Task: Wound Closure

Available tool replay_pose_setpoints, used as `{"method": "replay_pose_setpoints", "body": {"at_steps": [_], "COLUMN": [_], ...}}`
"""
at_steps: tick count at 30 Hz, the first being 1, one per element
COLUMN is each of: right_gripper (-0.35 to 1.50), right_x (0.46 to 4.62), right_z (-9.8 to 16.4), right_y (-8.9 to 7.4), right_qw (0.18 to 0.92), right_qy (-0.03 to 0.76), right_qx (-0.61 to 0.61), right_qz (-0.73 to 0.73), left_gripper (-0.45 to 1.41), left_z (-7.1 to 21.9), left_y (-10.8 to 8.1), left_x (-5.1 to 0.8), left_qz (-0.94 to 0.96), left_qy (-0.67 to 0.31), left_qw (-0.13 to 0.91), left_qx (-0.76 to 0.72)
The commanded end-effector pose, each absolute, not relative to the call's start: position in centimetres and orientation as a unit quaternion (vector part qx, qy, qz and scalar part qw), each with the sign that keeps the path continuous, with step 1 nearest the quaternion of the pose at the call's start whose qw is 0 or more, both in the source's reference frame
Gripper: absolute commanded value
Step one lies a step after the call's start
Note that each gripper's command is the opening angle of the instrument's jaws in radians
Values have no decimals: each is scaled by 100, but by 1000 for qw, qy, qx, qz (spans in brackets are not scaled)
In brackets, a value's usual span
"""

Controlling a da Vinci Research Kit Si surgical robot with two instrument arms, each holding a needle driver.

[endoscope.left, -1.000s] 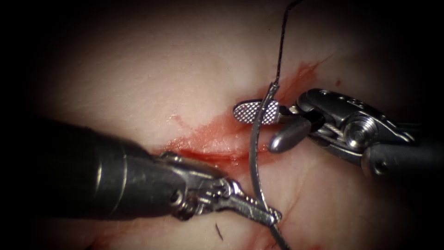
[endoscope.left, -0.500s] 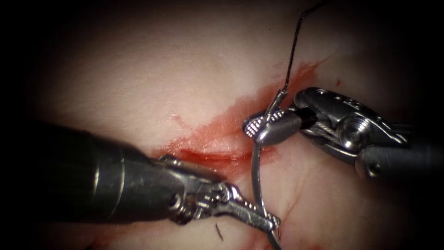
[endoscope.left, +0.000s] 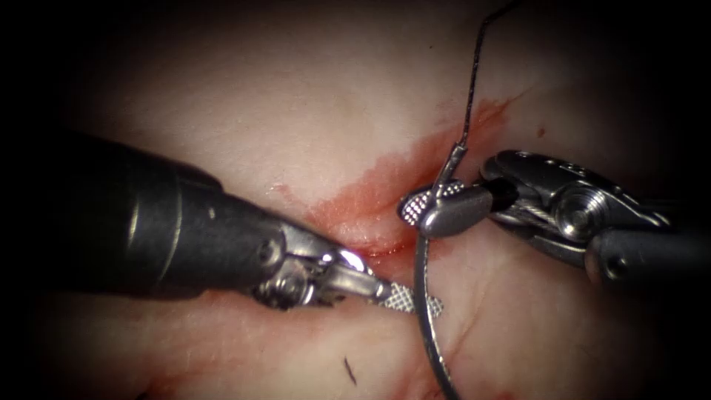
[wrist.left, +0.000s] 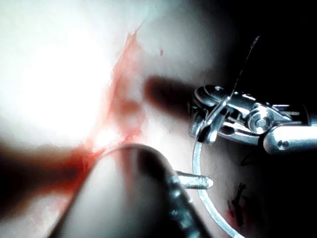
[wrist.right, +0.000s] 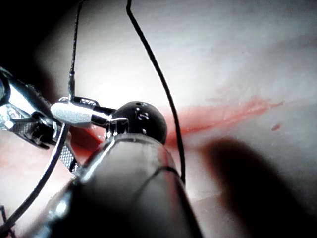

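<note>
Endoscope view: a handover of the needle (endoscope.left: 424, 296) across the cut (endoscope.left: 370, 230). Right tool (endoscope.left: 433, 206) has clamped it near the thread (endoscope.left: 471, 81) end, just right of the cut; left tool (endoscope.left: 404, 300) has let go since a second ago, jaws parted beside the curve. Needle lies outside the tissue (endoscope.left: 244, 126). Right wrist view adds a second thread strand (wrist.right: 158, 84).

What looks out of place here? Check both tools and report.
Nothing stands out. The right tool has its jaws shut on the needle near the end where the thread joins. The left tool has open jaws and holds nothing. Red fluid lies along the cut, and a short cut end of thread rests on the tissue.
</note>
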State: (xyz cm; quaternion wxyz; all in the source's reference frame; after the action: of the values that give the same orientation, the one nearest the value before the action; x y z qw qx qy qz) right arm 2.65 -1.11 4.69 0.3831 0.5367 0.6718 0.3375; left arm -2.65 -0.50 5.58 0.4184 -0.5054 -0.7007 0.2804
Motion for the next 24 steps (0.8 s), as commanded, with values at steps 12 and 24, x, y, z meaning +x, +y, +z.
{"method": "replay_pose_setpoints", "body": {"at_steps": [12,24], "right_gripper": [-35,-35], "right_x": [253,237], "right_z": [473,447], "right_y": [-82,-45], "right_qw": [544,584], "right_qy": [812,788], "right_qx": [83,47], "right_qz": [197,190], "left_gripper": [84,34], "left_z": [529,535], "left_y": [-14,-38], "left_x": [-158,-168], "left_qz": [478,631], "left_qy": [-465,-300], "left_qw": [361,238], "left_qx": [-651,-674]}}
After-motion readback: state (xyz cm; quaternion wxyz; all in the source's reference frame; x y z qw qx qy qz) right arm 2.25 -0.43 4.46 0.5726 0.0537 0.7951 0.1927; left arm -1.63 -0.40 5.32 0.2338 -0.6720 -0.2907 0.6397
